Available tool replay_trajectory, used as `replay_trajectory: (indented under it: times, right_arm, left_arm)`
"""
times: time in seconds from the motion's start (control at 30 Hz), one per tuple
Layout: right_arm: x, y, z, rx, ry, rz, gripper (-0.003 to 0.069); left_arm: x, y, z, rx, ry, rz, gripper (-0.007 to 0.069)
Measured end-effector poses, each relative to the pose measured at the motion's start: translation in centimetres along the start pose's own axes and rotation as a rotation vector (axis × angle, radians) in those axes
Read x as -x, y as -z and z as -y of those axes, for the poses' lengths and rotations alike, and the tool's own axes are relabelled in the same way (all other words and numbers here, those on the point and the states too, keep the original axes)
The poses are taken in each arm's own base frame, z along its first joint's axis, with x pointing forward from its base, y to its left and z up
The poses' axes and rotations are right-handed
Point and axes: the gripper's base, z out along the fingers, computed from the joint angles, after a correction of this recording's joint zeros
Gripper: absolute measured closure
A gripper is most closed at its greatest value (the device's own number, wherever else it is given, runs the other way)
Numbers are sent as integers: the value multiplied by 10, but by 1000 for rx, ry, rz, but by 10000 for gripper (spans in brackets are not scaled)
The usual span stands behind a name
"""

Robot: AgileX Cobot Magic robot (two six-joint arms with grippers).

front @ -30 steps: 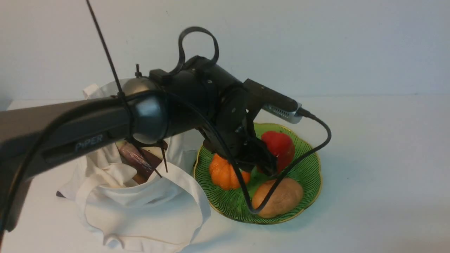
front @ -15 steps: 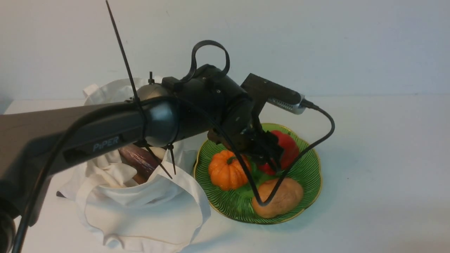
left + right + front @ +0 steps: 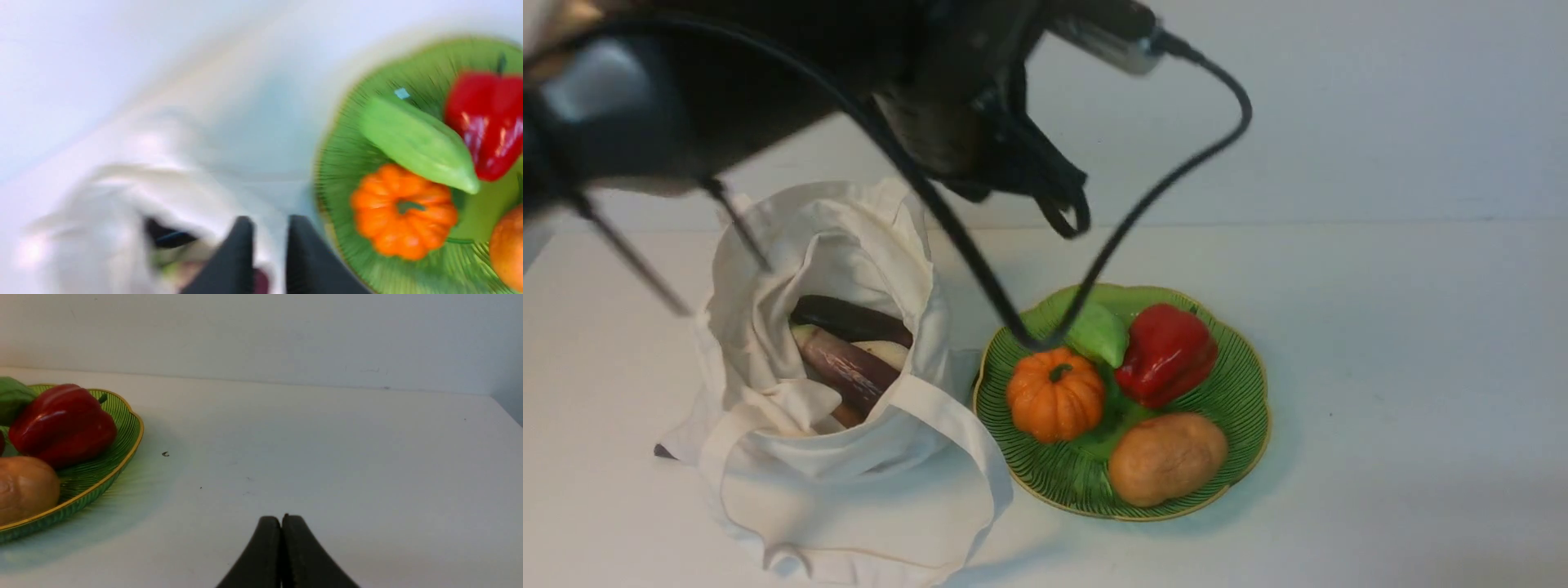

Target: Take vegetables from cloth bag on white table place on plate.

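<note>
1. So, two purple aubergines [image 3: 845, 367] lay in the bag [image 3: 849, 482], long sides slanting from back-left to front-right across its mouth.
2. Left claw [image 3: 1068, 219] hung high, up and right of them. It was the nearer arm, pinched almost together on nothing.
3. Green vegetable [image 3: 1098, 333] sat on the plate [image 3: 1233, 408].
4. Right claw [image 3: 282, 522] was closed tight, empty, well off right.

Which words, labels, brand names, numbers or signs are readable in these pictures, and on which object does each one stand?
No text is readable anywhere.
On the left arm: housing blurred, no lettering shows.
On the cloth bag and the plate: no print.
A pale blue speck on the plate, left wrist view: too blurred to tell whether it is a label.
</note>
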Motion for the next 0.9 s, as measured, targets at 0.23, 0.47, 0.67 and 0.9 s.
replay_trajectory:
  times: [0.23,0.47,0.67,0.9]
  right_arm:
    - [0,0,0,0,0,0,673]
    - [0,0,0,0,0,0,673]
    - [0,0,0,0,0,0,673]
    - [0,0,0,0,0,0,673]
  left_arm:
    - [-45,82,-42,-60,172,251,629]
    - [-112,93,-46,-186,227,440,629]
    - [-145,97,-49,-219,226,495,629]
    - [-159,115,-59,-235,258,555,629]
